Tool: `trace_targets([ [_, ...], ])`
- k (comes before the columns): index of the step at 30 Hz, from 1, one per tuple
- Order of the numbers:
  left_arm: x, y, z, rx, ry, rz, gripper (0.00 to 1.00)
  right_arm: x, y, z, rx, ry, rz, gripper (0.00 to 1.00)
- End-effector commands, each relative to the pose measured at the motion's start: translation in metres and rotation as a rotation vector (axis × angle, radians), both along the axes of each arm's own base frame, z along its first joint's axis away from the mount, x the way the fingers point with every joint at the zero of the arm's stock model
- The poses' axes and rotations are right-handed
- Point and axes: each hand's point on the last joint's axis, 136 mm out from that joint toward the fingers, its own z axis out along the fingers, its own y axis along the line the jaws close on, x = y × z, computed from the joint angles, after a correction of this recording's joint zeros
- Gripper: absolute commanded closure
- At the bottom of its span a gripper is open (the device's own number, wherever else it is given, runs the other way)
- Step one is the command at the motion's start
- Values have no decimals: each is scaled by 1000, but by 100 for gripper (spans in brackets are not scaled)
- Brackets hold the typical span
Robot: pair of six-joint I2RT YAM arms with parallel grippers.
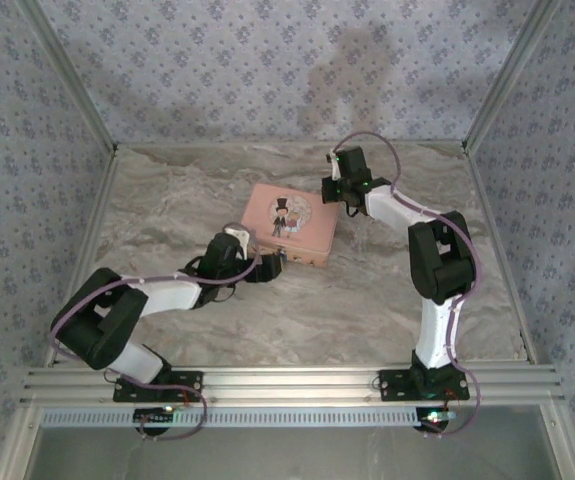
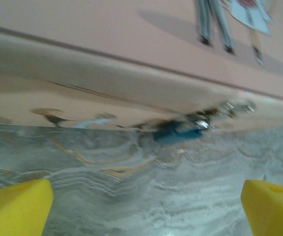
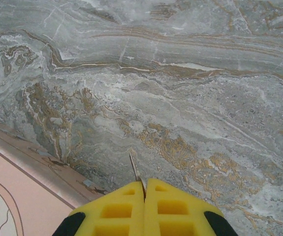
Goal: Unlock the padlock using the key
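1. Top external view: a pink rectangular metal tin [image 1: 289, 222] with a cartoon couple on its lid lies on the grey-veined, marble-patterned table [image 1: 387, 300]. The tiny bluish-grey metal padlock [image 1: 283, 256] sits at the middle of the tin's near wall. The left gripper [image 1: 267, 266] is just beside it, low over the table. The right gripper [image 1: 337, 192] hovers at the tin's far right corner, well apart from the padlock.
2. Left wrist view: the left gripper [image 2: 141, 209] is released, with its yellow fingertips [image 2: 15, 206] spread to the two lower corners and nothing between them. The padlock [image 2: 176, 132] lies ahead at the foot of the tin [image 2: 107, 29], touching the table [image 2: 146, 196]. Bright metal glints to its right. The view is too blurred to show the keyhole.
3. Right wrist view: the right gripper [image 3: 144, 184] is clenched, pads pressed together. A slim metal sliver, the key [image 3: 135, 168], pokes out between them over bare table [image 3: 180, 73]. The tin's edge [image 3: 13, 196] is at lower left.
4. Risks, as I judge them:
   - The key is pinched by a short end and sits slightly askew, so it could twist or slip when pushed at the lock.
   - The padlock looks free to move, so unless the left gripper steadies it first, it may swing away from the key.
   - If the left gripper closes carelessly, it could shove the tin.
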Motion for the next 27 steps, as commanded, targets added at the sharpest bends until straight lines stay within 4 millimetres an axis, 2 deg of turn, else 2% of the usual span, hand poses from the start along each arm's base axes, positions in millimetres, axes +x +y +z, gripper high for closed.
trace_targets([
  [1,5,-18,21,14,-186,-91,2,-2,-1,-16,-32,19,4,100],
  [8,8,-38,25,-66,-277,-169,2,0,2,-20,-30,18,9,100],
  [15,16,-48,9,-67,-280,-186,2,1,4,-19,-35,9,21,100],
  [19,17,-55,2,-59,-277,-212,2,1,5,-26,-42,25,25,100],
  [27,14,-83,12,-109,-311,-336,5,-3,6,-36,-49,41,29,100],
])
